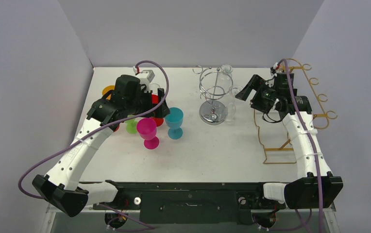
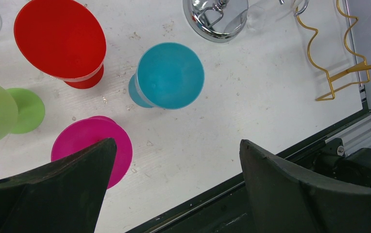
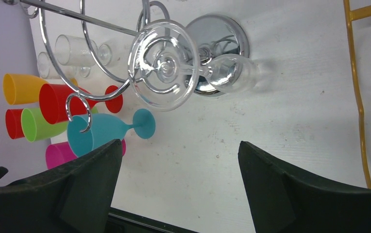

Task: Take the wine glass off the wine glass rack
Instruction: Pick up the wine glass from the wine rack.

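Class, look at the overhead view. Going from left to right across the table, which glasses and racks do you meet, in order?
Green glass → pink glass → blue glass → silver rack → gold rack.

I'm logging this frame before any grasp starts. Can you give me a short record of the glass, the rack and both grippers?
target: clear wine glass, hanging foot-up on the chrome wire rack
right gripper: open, empty, facing the glass, not touching it
left gripper: open, empty, above the pink plastic goblet, teal plastic goblet nearby
task status: glass not yet taken off the rack
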### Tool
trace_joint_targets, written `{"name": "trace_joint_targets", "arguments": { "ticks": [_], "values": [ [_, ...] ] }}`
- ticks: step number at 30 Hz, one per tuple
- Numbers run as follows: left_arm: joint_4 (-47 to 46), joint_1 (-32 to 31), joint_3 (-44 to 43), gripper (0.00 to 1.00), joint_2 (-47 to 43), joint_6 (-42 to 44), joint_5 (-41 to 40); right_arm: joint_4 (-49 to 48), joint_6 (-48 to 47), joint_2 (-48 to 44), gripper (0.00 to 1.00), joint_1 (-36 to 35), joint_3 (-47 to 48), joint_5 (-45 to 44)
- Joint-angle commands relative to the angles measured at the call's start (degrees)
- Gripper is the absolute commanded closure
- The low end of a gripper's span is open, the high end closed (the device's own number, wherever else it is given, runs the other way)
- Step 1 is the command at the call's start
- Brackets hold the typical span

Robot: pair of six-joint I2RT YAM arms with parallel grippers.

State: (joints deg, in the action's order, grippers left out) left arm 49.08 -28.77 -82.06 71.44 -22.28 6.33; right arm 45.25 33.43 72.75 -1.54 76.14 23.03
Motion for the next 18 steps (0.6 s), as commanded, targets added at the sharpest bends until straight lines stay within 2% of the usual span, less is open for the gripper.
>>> {"name": "trace_joint_targets", "arguments": {
  "ticks": [1, 6, 11, 18],
  "values": [
    [-2.3, 0.1, -1.5, 0.04, -1.0, -0.4, 0.5, -0.4, 0.9, 0.7, 0.16, -1.2, 3.5, 2.3],
    [-1.9, 0.0, -1.8, 0.04, -1.0, -0.5, 0.3, -1.1, 3.0, 0.5, 0.16, -2.4, 3.9, 1.1],
    [-2.2, 0.1, -1.4, 0.04, -1.2, -0.9, 0.2, -3.8, 7.6, -2.2, 0.20, -4.8, 1.4, -6.8],
    [-2.1, 0.1, -2.1, 0.04, -0.9, -1.1, 0.0, -12.1, 15.5, -6.4, 0.35, -8.8, -4.5, -20.1]
  ]
}}
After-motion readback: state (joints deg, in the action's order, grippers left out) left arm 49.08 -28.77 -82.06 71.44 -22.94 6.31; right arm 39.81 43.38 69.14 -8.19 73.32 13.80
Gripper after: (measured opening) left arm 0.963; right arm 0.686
